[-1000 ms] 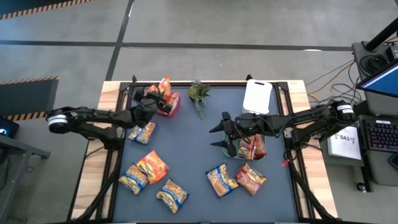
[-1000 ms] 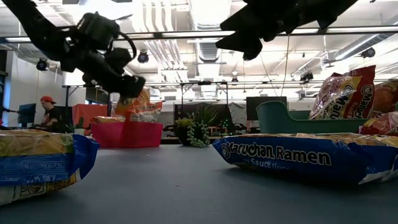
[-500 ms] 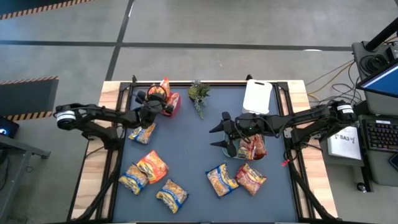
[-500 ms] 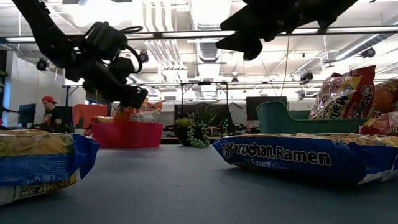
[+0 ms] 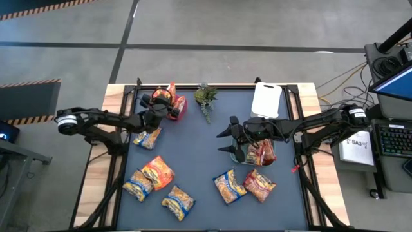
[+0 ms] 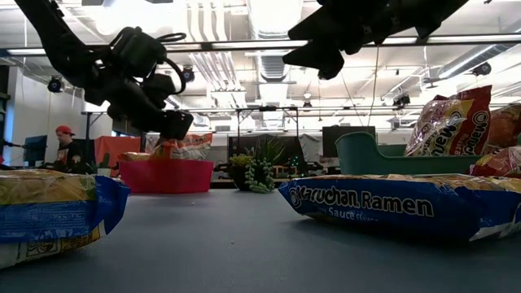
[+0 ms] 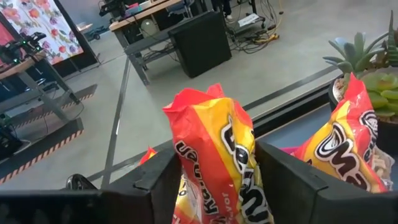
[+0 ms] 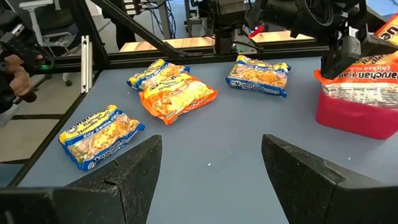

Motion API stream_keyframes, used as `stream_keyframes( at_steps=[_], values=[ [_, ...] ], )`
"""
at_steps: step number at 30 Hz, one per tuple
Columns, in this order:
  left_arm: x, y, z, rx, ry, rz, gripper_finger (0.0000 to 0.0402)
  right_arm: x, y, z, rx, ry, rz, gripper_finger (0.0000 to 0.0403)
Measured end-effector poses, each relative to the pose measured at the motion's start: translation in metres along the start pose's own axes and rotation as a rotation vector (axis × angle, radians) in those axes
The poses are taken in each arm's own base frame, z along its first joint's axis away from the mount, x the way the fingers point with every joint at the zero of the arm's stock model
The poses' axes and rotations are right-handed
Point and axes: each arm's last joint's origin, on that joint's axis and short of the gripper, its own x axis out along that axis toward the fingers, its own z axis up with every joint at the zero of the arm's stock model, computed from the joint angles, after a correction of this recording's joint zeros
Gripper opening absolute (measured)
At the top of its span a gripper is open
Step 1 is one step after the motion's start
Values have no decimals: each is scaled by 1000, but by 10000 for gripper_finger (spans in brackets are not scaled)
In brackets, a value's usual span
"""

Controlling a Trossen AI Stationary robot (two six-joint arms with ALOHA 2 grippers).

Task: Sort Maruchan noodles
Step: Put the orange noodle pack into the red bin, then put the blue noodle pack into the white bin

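Hovering over the red bin (image 5: 178,107) at the far-left corner of the table (image 5: 206,148), the left gripper (image 5: 168,107) has its fingers (image 7: 158,180) on either side of an orange Maruchan packet (image 7: 221,155) that stands upright among the other orange packets in the bin; whether the fingers press the wrapper or have let go cannot be told. In the low view the same gripper (image 6: 167,122) hangs just above the bin (image 6: 163,175).

The right gripper (image 5: 230,136) waits above the middle of the table, its fingers (image 8: 127,171) spread wide and empty, just beside the green bin (image 5: 261,158) near the right edge, which holds red packets (image 5: 262,151).

Loose packets lie flat on the dark surface: a yellow-and-blue one (image 5: 148,136) near the left edge just in front of the red bin, an orange one (image 5: 158,171) between two more yellow-and-blue ones (image 5: 137,185) (image 5: 178,201) toward the near-left corner, and a yellow-and-blue one (image 5: 229,185) touching a red one (image 5: 259,184) toward the near-right.

A small green plant (image 5: 206,100) stands at the far edge, a white cutting board (image 5: 266,100) near the far-right corner.
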Motion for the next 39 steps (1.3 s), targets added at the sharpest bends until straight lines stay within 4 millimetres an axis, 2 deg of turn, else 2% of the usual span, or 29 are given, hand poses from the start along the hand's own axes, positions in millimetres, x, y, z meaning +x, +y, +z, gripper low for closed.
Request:
stream_keyframes(
  at_steps=[9, 19, 24, 30, 34, 39],
  values=[
    [-9, 12, 15, 7, -44, -2, 208, 0, 0, 0, 14, 0, 0, 265],
    [-29, 34, 47, -153, -201, -112, 208, 0, 0, 0, 14, 0, -1, 265],
    [-20, 35, 43, -124, -165, -74, 208, 0, 0, 0, 14, 0, 0, 265],
    [-15, 26, 35, -137, -124, -90, 208, 0, 0, 0, 24, 0, -1, 265],
    [-29, 18, 47, -152, -167, -164, 208, 0, 0, 0, 40, 0, 1, 265],
    [-62, 10, 69, -100, -237, -293, 208, 0, 0, 0, 65, 0, 1, 265]
  ],
)
